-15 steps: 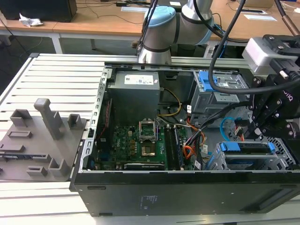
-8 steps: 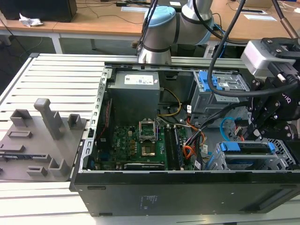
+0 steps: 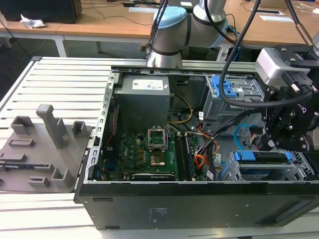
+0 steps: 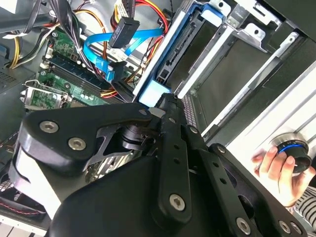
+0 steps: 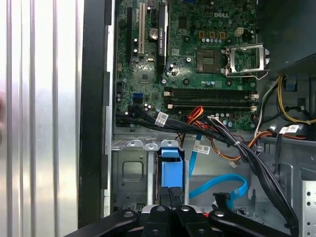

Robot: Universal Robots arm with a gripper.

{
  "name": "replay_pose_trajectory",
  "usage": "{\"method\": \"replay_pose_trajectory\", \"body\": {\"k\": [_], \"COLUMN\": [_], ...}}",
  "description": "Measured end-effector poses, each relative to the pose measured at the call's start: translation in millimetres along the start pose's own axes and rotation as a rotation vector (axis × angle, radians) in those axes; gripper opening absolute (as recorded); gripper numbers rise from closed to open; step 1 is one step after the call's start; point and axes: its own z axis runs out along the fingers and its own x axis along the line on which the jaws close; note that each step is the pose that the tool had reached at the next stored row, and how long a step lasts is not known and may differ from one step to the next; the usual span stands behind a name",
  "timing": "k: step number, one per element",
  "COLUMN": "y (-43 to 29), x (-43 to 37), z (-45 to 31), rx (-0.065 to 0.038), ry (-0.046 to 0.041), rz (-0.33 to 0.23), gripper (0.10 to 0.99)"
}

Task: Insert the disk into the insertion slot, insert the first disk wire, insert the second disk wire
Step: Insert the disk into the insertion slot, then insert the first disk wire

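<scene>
On the ribbed metal table (image 3: 60, 79), the pincer (image 5: 171, 195), closed empty, touches the blue-framed disk (image 5: 170, 170).

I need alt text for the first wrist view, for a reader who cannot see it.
The gripper, fingers together, sits at the blue-framed disk seated in the insertion slot of an open computer case. Beyond lie a green motherboard and loose cables.

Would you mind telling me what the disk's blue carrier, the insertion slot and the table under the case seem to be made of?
The disk's carrier: likely plastic, bright even blue with a soft sheen and moulded edges. The insertion slot: sheet metal, dull silver-grey, with punched holes and folded tabs. The table: probably aluminium, pale matt slats with parallel grooves.
</scene>
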Motion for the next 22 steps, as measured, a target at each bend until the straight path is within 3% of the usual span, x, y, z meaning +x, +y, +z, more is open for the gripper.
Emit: {"method": "replay_pose_trajectory", "body": {"k": [10,14,22], "y": [-1.8,-8.8,-9.5], "x": [0.2,-0.1,-0.1], "z": [8.6,9.8,9.8], "rx": [0.0,0.0,0.0], "ry": [0.0,0.0,0.0], "rz": [0.0,0.0,0.0], "gripper": [0.106,0.106,0.106]}}
